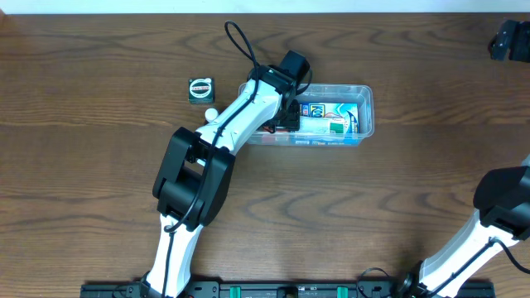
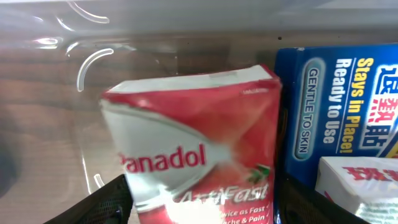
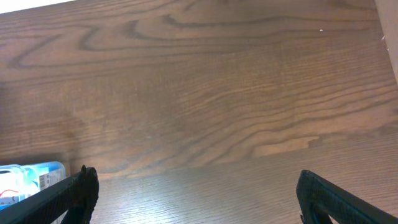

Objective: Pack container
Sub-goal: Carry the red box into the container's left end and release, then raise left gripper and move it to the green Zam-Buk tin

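The clear plastic container point(image 1: 368, 106), rounded at the corners, sits on the wood-grain surface point(image 1: 99, 165) near its middle. Only my left wrist view shows the contents up close: a glossy red-and-white cardboard box point(image 2: 193, 143) beside a blue box point(image 2: 336, 93). The left end effector point(image 2: 202, 208) flanks the red-and-white cardboard box, and I cannot tell if it grips. The right end effector point(image 3: 199, 199) is spread wide and holds nothing.

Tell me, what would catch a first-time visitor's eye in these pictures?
The white left arm stands out first, reaching across the brown wooden table into the clear plastic rectangular container near its middle. Up close, a red and white Panadol cardboard box fills the left wrist view, between the fingers of the left gripper and beside a blue box.
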Controlling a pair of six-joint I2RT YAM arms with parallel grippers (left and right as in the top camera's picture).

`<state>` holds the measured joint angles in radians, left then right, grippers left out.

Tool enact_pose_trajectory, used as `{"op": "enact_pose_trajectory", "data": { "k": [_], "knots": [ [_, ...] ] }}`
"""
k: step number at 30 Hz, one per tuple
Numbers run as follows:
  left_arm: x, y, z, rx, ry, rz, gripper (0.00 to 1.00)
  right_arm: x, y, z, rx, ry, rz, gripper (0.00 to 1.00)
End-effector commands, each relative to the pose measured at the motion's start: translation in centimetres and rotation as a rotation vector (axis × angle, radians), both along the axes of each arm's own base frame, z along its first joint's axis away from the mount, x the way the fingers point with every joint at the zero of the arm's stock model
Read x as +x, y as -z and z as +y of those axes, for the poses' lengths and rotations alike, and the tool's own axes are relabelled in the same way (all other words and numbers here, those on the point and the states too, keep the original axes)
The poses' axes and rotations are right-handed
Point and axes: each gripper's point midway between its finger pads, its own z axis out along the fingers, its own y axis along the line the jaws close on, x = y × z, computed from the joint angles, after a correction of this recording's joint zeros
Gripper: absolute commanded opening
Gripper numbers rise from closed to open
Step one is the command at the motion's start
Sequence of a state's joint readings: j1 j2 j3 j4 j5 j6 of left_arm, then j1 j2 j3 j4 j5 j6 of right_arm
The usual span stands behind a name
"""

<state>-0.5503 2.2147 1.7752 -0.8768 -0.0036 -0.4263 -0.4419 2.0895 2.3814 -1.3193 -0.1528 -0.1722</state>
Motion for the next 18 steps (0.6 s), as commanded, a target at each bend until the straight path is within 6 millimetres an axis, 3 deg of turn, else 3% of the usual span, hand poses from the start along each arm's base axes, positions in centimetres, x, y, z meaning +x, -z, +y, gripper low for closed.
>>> {"op": "enact_pose_trajectory", "data": {
  "k": [1,9,18],
  "knots": [
    [-0.1,0.6,0.3,0.010,-0.009,0.010,0.74,-0.2,-0.9,-0.1,-0.003,0.012,-0.020,0.99],
    [0.5,-0.4,0.5,0.000,-0.010,-0.008,0.74,-0.2,-0.9,-0.1,-0.003,0.013,-0.021,0.99],
    [1.5,-7.3,-0.1,-0.066,0.043,-0.146,0.75,-0.2,-0.9,-0.1,-0.003,0.012,-0.021,0.99]
  ]
}}
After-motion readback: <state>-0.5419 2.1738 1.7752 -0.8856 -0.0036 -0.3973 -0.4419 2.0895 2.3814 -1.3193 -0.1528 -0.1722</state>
